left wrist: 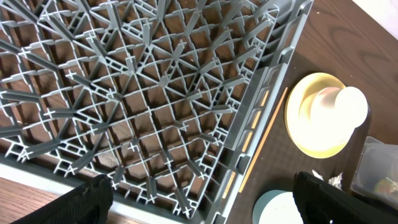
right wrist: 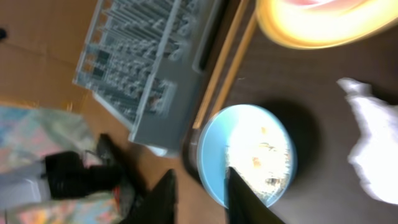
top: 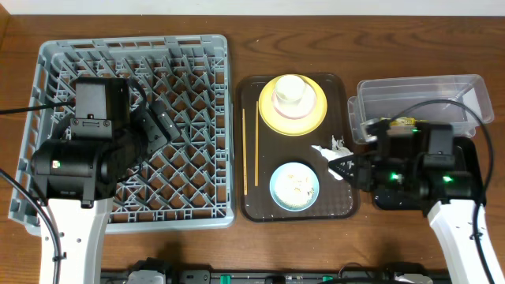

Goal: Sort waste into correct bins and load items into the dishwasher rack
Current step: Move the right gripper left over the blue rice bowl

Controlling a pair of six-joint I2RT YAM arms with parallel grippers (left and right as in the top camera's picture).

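Under right arm point(top: 418, 170), black tray point(top: 385, 202) half-hidden.

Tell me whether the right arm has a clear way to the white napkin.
Probably yes. The right arm holds its jaws just beside the napkin on the brown tray, and nothing lies between them.

The light-blue bowl point(right wrist: 214, 146) is sitting on the brown tray point(right wrist: 323, 87), with rice scraps point(right wrist: 264, 152) lying inside it. Above it the yellow plate point(right wrist: 311, 25) is showing blurred, and to its right the white napkin point(right wrist: 373, 149) is lying crumpled. To its upper left the chopsticks point(right wrist: 230, 68) are running slantwise, with the grey rack point(right wrist: 143, 62) beyond them. The right gripper point(right wrist: 199, 196) is hanging beside the napkin, fingers apart.
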